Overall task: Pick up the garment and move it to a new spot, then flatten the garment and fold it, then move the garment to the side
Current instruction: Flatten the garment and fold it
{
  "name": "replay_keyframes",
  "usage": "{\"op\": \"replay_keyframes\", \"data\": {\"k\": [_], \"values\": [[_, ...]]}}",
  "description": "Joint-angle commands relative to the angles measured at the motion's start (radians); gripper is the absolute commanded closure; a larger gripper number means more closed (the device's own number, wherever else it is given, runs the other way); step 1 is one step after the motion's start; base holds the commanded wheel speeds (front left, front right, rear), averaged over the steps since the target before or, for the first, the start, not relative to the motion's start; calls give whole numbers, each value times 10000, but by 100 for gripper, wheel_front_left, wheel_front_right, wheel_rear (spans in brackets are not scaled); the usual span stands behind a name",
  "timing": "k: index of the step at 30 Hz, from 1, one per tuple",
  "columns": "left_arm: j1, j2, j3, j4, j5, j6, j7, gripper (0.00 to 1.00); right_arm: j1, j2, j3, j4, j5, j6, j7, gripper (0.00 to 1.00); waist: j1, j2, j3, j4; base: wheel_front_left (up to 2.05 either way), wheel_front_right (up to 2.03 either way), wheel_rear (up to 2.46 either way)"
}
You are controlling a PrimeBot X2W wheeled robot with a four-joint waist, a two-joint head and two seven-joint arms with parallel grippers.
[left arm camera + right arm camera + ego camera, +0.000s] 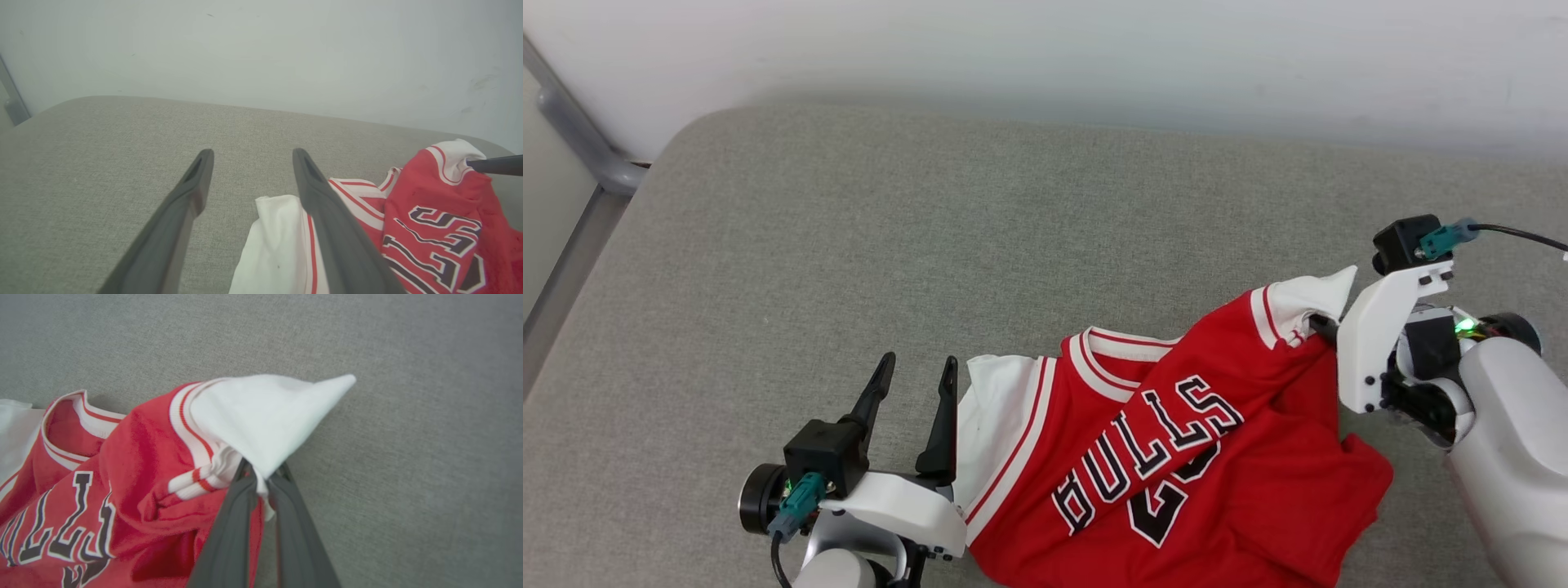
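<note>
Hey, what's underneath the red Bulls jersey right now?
The garment lies crumpled on the grey cushion, which shows beside it. Anything beneath the cloth is covered. One white sleeve is pinched in the right hand.

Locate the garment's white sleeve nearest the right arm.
Head view, right side: the white sleeve is pinched in the right tool, over the grey cushion, at the upper right of the garment.

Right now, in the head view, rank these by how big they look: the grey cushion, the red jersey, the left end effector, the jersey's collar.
1. grey cushion
2. red jersey
3. left end effector, though it sits nearer the camera, which inflates it
4. collar
</note>
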Motion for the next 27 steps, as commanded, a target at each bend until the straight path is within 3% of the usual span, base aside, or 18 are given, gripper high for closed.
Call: {"op": "replay_keyframes", "data": {"k": [1, 8, 16, 18, 19, 27], "values": [[114, -8, 48, 34, 93, -54, -23, 0, -10, -217, -27, -197, -71, -10, -138, 100, -1, 0, -154, -111, 0, 0, 0], [431, -78, 168, 130, 158, -141, -23, 0, 1403, -917, -1330, -1194, -309, -10, -165, 100, -1, 0, -584, -334, 0, 0, 0], [718, -55, 224, 315, 106, -210, -24, 0, 4189, -168, -3672, -1517, -703, -10, -256, 100, -1, 0, -856, -470, 0, 0, 0], [769, -26, 230, 369, 76, -209, -24, 0, 4735, 217, -4054, -1488, -801, -10, -358, 53, -1, 0, -921, -507, 0, 0, 0], [809, -13, 232, 395, 77, -204, -24, 0, 4961, 391, -4223, -1500, -862, -10, -495, 0, -1, 0, -958, -526, 0, 0, 0], [1102, 108, 235, 513, -28, -115, 84, 0, 5809, 1384, -5327, -2457, -1477, -9, -3105, 0, -1, 0, -1356, -693, 0, 0, 0]]}}
